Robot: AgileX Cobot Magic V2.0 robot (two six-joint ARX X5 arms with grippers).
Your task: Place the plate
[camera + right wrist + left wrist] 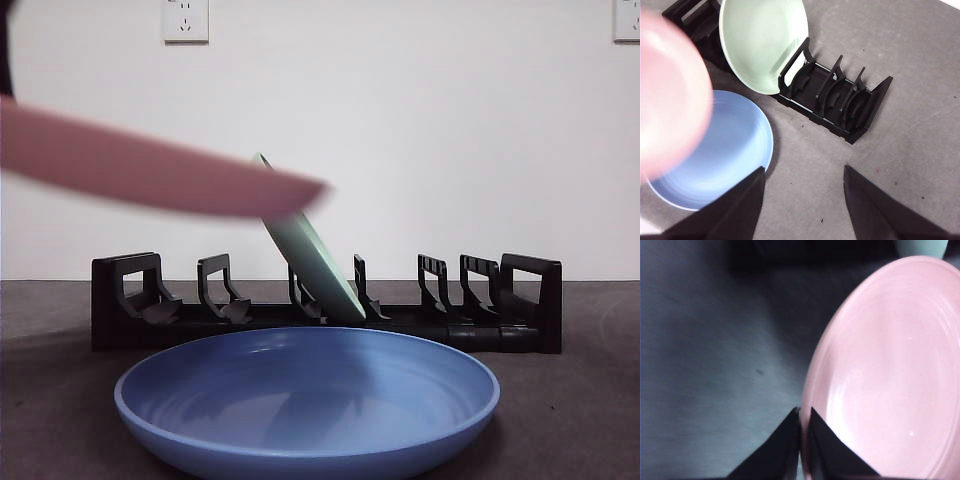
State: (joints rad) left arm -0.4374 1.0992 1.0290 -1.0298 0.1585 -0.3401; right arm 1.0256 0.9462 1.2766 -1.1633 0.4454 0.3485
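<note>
A pink plate (pixel 150 170) hangs blurred in the air above the left part of the black dish rack (pixel 120 300). My left gripper (pixel 802 417) is shut on the pink plate's rim (pixel 890 370). The pink plate also shows blurred in the right wrist view (pixel 670 95). A pale green plate (pixel 310 255) leans in a middle slot of the rack (pixel 840 100); it shows in the right wrist view too (pixel 762 42). A blue plate (pixel 305 400) lies flat in front of the rack. My right gripper (pixel 802 187) is open and empty, high above the table.
The rack has free slots to the left and right of the green plate. The grey table (pixel 920 65) spreads around the rack. A white wall with sockets (pixel 185 20) stands behind.
</note>
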